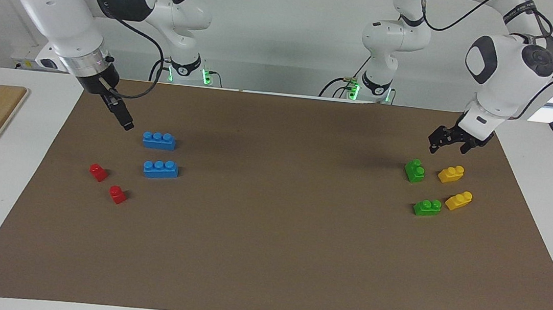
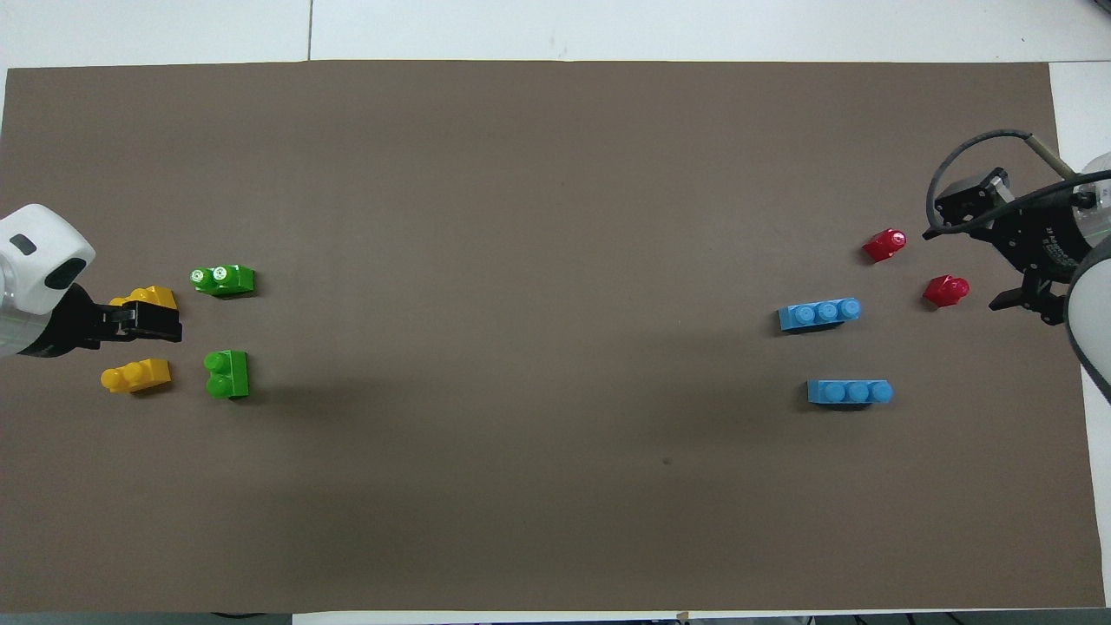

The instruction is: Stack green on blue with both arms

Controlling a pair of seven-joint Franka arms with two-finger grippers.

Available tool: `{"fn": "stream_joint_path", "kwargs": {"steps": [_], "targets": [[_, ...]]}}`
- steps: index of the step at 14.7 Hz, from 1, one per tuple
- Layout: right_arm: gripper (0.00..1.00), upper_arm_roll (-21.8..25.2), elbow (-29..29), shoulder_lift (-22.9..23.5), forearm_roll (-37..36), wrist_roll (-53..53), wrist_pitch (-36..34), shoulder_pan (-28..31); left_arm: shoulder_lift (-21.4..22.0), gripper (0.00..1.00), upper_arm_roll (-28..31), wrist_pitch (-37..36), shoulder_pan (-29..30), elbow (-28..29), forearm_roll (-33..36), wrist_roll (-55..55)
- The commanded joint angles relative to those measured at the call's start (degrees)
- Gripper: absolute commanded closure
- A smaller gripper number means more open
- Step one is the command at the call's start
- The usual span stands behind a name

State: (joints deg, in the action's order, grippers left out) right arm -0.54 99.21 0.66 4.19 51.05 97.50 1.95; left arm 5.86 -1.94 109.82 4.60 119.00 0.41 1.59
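Starting out, by my read: nothing is gripped or stacked yet, both arms up over the brown paper mat [image 1: 266,256].

Right gripper [image 1: 127,124] of the white jointed right arm hangs near the red bricks, toward the right arm's end of the table; fingers are spread wide, holding nothing. Left gripper [image 1: 450,141] hangs over the mat near the green and yellow bricks at the left arm's end; fingers spread, empty.

One blue 3-stud brick [image 1: 160,169] lies farther from the robots. Both blues sit studs up, long axis running along the table, arm end to arm end.

Nearer green 2-stud plastic brick [image 1: 414,170] has its long axis running robots-to-away; farther green brick [image 1: 427,207] lies roughly along the table w/ studs tipped sideways.

Next, prob: left gripper drops onto the nearer green, pinching across its short sides; right goes for a blue.

2 yellow 2-stud bricks [image 1: 451,174] and 2 red 1-stud bricks [image 1: 98,172] aren't needed.
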Motion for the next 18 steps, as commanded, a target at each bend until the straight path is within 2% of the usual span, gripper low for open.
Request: {"fn": "stream_joint_path", "kwargs": {"steps": [1,3,8,12,18], "targets": [[0.0,-0.3,2.9,-1.2,6.1,3.8,1.3,3.2,1.3,0.0,-0.4,3.5,0.9,4.5,0.6,-4.5],[0.0,-0.2,3.3,-0.4,11.3,7.8,0.9,5.1,1.3,0.0,-0.4,4.7,0.8,6.1,0.6,-5.2],[0.0,-0.2,3.6,2.6,15.1,14.0,1.0,7.9,0.8,0.0,-0.4,10.2,0.8,11.1,0.6,-5.6],[0.0,-0.2,5.7,5.1,17.3,14.5,2.5,8.2,-0.6,0.0,-0.4,14.6,0.7,13.4,0.6,-5.4],[0.0,-0.2,10.2,7.2,20.5,13.7,5.4,9.1,-1.8,0.0,-0.5,15.3,0.2,14.0,0.6,-5.0]]}}
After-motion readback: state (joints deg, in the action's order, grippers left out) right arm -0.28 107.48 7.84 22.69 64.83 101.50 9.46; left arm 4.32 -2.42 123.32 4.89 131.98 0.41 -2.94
